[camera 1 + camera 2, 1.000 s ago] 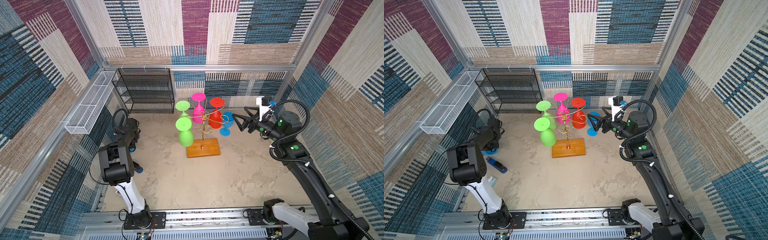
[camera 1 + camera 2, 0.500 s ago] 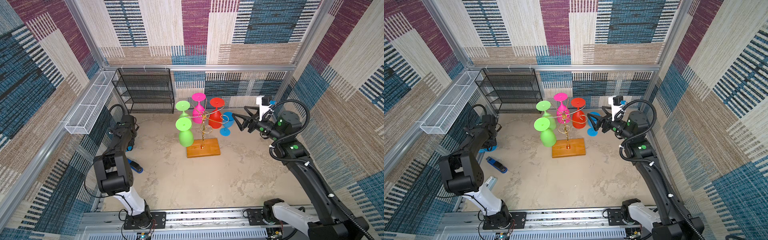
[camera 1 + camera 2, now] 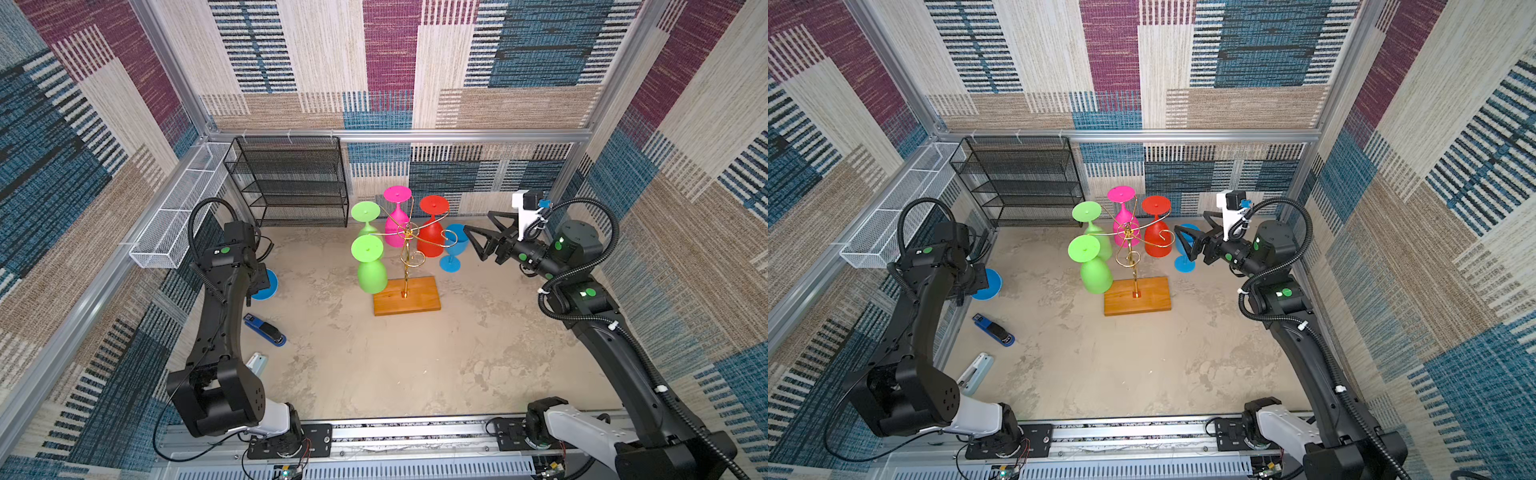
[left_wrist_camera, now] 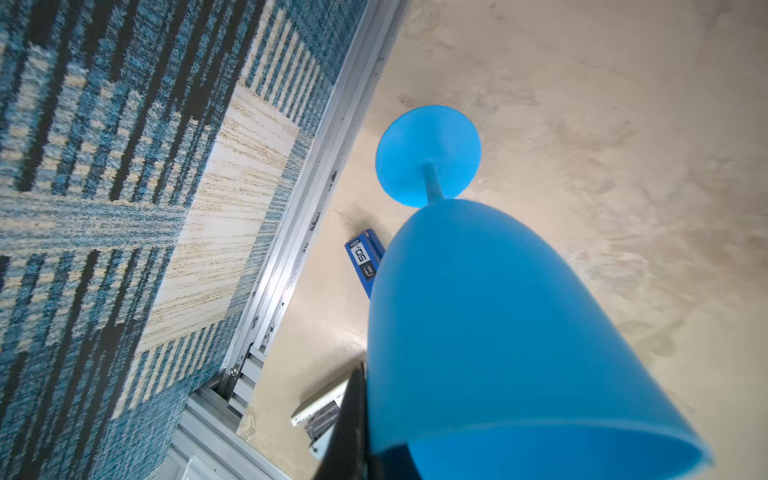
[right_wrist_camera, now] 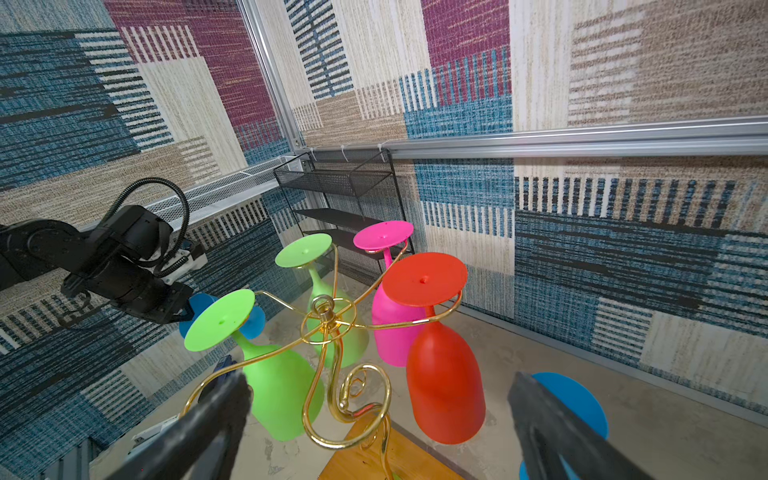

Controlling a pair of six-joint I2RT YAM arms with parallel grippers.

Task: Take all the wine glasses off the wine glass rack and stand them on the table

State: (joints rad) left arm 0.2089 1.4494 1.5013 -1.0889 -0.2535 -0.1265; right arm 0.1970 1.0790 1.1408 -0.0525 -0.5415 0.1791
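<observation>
The wine glass rack (image 3: 407,253) (image 3: 1131,253) (image 5: 332,332) is a gold wire stand on a wooden base (image 3: 419,297), at the middle back of the floor. Two green glasses (image 3: 371,270), a pink glass (image 3: 395,228) and a red glass (image 3: 430,241) hang upside down on it. By the left wall my left gripper (image 3: 262,279) (image 4: 370,436) is shut on the rim of a blue wine glass (image 4: 498,332) (image 3: 987,284). My right gripper (image 3: 478,243) (image 5: 378,386) stands open just right of the rack, level with the red glass (image 5: 444,386).
Another blue glass (image 3: 453,249) stands upright on the floor between the rack and my right gripper. A black mesh shelf unit (image 3: 291,183) is at the back, a white wire basket (image 3: 178,212) on the left wall. A blue stapler (image 3: 266,330) and a white one (image 3: 255,363) lie at the left.
The left arm's elbow has swung down toward the front while its gripper stays by the left wall with the blue glass. The right arm has not moved.
</observation>
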